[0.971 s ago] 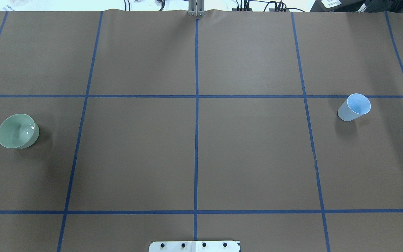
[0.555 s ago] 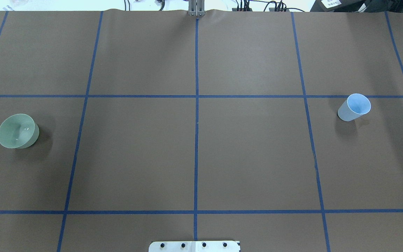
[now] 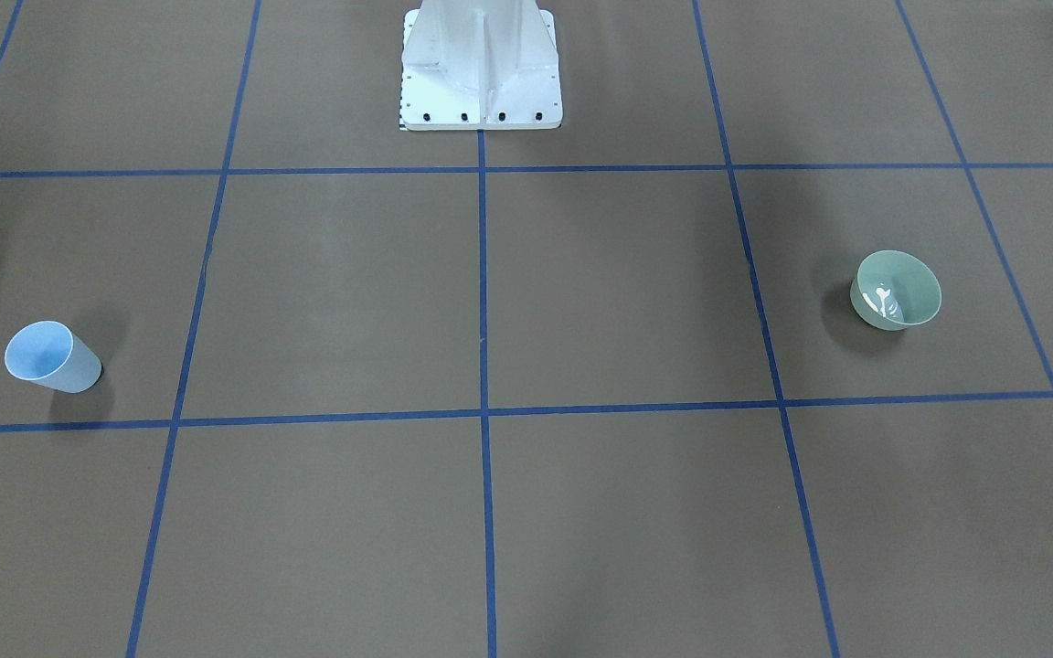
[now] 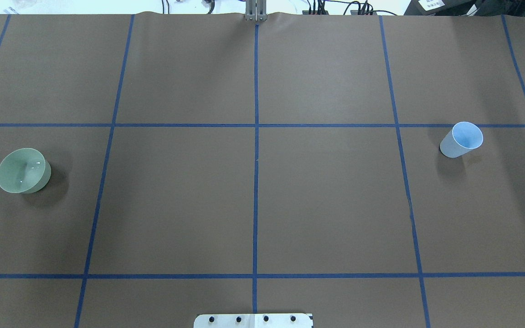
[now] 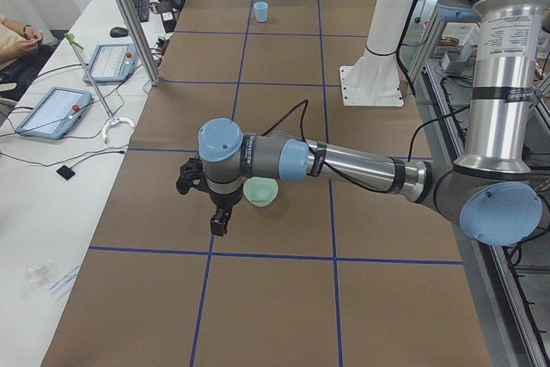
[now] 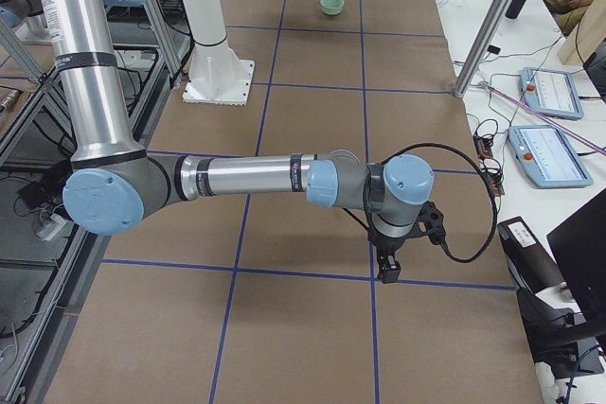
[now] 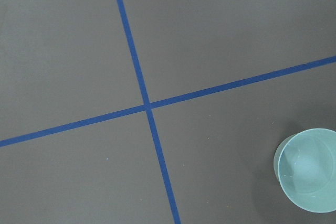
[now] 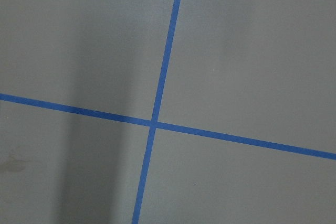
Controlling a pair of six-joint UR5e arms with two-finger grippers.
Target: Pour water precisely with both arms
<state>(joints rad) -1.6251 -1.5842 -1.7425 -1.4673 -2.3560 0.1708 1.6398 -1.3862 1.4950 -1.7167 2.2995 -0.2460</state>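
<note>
A pale green bowl (image 4: 21, 171) stands at the table's left end and also shows in the front view (image 3: 897, 291) and the left wrist view (image 7: 310, 177). The water (image 3: 883, 302) shows as white glints inside it. A light-blue cup (image 4: 462, 139) stands upright at the right end. My left gripper (image 5: 220, 226) shows only in the exterior left view. It hangs above the table beside the bowl, towards the table's end. My right gripper (image 6: 388, 270) shows only in the exterior right view, near the table's right end. I cannot tell whether either is open or shut.
Brown paper with a blue tape grid (image 4: 256, 125) covers the table. The white pedestal (image 3: 481, 64) stands at the robot's side. Tablets and cables (image 5: 51, 109) lie on the white bench beyond the far edge. A person's hands (image 5: 17, 36) show there.
A black part of the left gripper at the overhead view's left edge has gone out of view. The glints in the bowl have shifted. Bowl and cup have not moved.
</note>
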